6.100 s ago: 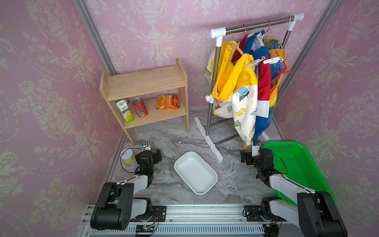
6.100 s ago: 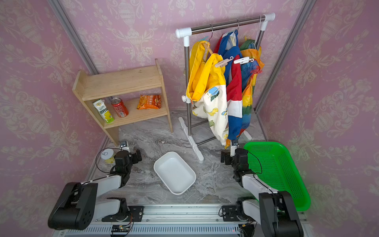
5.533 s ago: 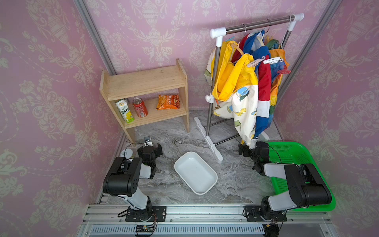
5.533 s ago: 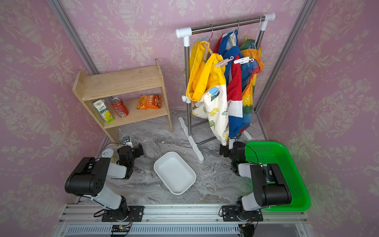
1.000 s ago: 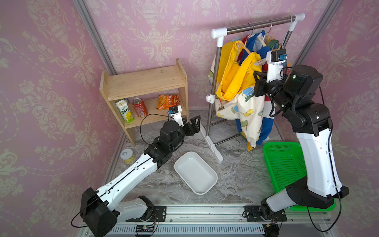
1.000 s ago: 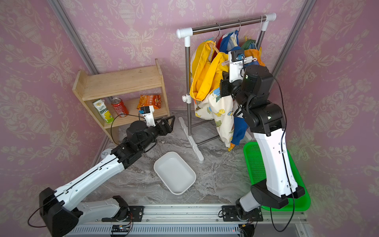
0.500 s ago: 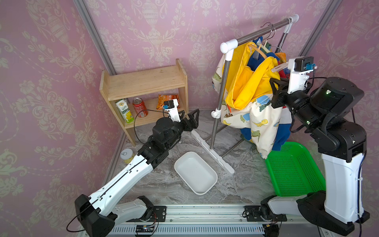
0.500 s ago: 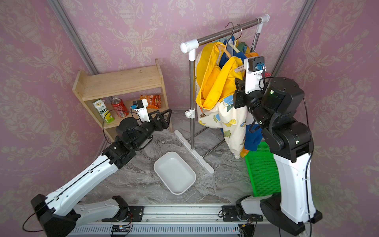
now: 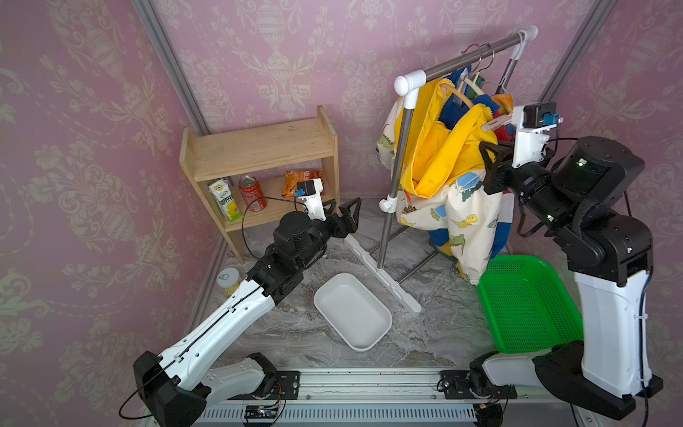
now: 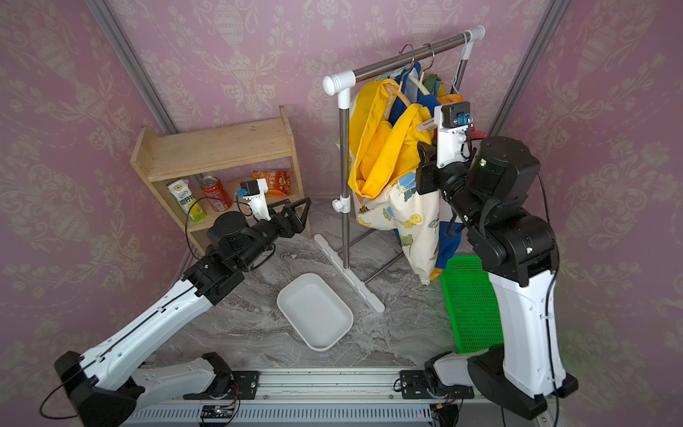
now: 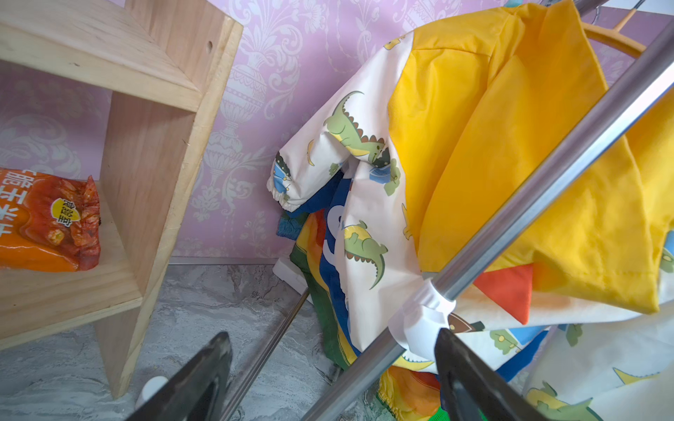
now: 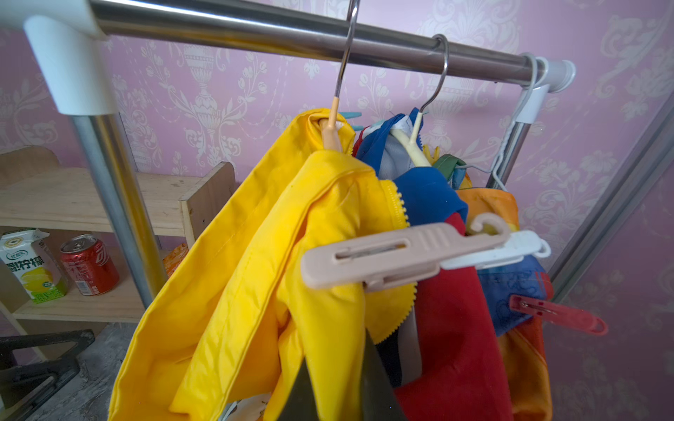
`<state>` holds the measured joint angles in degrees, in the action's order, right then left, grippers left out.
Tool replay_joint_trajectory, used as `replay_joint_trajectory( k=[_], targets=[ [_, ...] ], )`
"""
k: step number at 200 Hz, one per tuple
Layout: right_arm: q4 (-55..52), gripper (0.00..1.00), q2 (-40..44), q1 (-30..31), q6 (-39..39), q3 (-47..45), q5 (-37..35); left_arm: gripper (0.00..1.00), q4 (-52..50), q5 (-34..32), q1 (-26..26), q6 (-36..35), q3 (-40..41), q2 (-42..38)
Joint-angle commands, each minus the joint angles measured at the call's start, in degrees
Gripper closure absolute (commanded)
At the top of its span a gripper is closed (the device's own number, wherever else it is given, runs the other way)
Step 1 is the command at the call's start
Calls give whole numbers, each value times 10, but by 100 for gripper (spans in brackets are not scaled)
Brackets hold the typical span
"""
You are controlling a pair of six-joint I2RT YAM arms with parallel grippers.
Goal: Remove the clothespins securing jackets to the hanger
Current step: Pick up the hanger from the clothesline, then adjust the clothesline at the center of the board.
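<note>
Right claw (image 12: 336,351) tight on yellow jacket (image 12: 255,255)

This is a home corner staged inside a robotics lab. Pink damask wallpaper panels (image 9: 92,148) meet at bare aluminium struts (image 9: 166,63). The marble-look floor (image 9: 288,332) ends at a bolted metal rail (image 9: 369,384). A wooden shelf (image 9: 258,148) holding a soda can (image 9: 252,192) stands beside a clothes rack (image 9: 462,61) hung with children's jackets (image 9: 436,148).

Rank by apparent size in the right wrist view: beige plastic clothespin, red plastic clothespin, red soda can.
1. Beige plastic clothespin, though it's nearest the camera.
2. Red soda can and red plastic clothespin: unsure; pin looks longer, can covers more area.
</note>
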<state>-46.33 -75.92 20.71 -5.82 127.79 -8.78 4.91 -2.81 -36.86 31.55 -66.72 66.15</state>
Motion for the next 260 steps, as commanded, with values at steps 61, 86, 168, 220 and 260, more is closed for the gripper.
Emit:
replay_joint_trajectory(
  k=[61,86,168,220,260],
  targets=[
    [2,100,81,-4,22,2,-16,14,-62,78,-60,-67,-132,75],
    [-17,100,110,-3,16,-28,-59,21,-131,82,-87,-102,-194,111],
    [-46,100,89,-3,-26,-41,-132,18,-172,154,-151,-49,-160,78],
    [-64,100,88,-4,-17,-36,-130,21,-114,228,-168,-13,-151,181],
    [-82,100,118,-4,-11,-58,-123,18,-62,163,-167,-34,-124,200]
  ],
)
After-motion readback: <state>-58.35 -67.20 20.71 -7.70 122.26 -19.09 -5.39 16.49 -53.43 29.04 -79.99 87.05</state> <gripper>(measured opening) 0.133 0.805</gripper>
